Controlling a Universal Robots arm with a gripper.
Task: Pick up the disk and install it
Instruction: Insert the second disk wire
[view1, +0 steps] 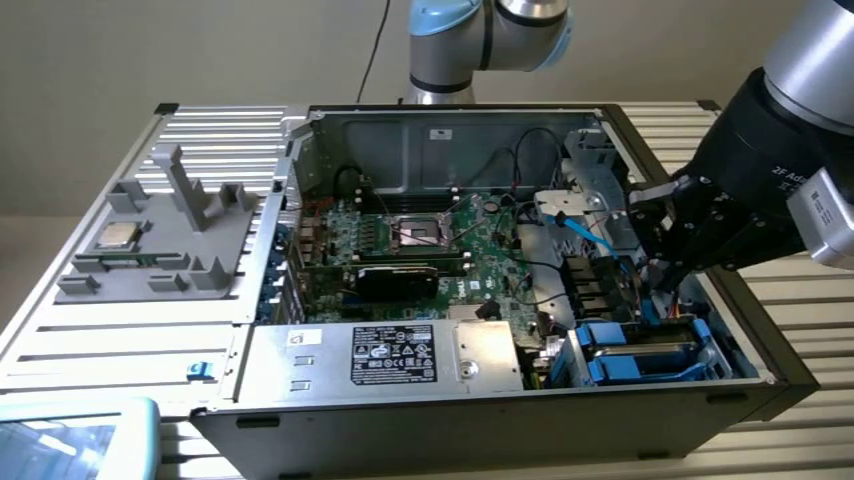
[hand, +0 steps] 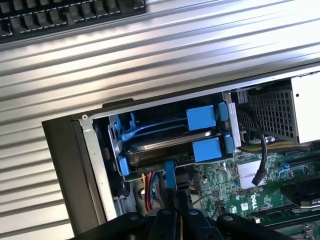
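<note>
Blue plastic frames the disk (hand: 165, 142), which sits in the drive bay at the corner of the open computer case (view1: 747, 345), its silver-grey body lying flat between the carrier's blue end tabs. In the exterior view the disk (view1: 643, 352) lies just below and in front of the tool (view1: 663, 278), inside the case wall. The tool hangs from the black wrist of the arm, lowered into the case beside the bay, and its fingers (hand: 170, 220) are closed together. In the wrist view a narrow blue strip (hand: 170, 175) runs from the disk's carrier to the fingertips; whether the tool pinches it or merely touches it cannot be told. Farther from the tool, the green motherboard (view1: 427, 240) fills the middle of the case, with the silver power supply (view1: 387, 355) and its black-and-white label along the near wall. Well apart from the tool, outside the case on the ribbed metal tabletop (view1: 120, 330), a grey fixture (view1: 160, 240) carries a small square CPU chip (view1: 118, 236).
</note>
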